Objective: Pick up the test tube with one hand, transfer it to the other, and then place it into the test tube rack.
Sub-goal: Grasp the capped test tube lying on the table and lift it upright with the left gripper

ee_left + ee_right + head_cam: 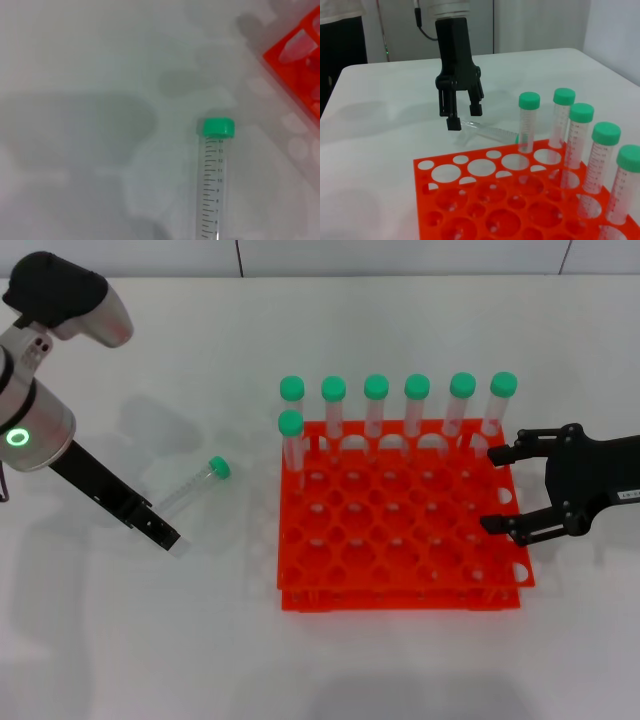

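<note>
test tube (190, 488) lies on surface, left of rack (400, 515) | left gripper (461, 113) spread above its base – lower, pinch it | right gripper (505, 490) spread, waiting right of rack

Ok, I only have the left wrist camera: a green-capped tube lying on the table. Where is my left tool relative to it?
Observer: The left tool is at the tube's clear end, opposite the cap, with its fingers open.
Operator: And the right tool?
Observer: The right tool is open and empty, at the right edge of the rack.
Operator: How full is the rack?
Observer: Seven standing tubes are in it. Six fill the far row and one is in the next row at the left end. The other holes are free.
</note>
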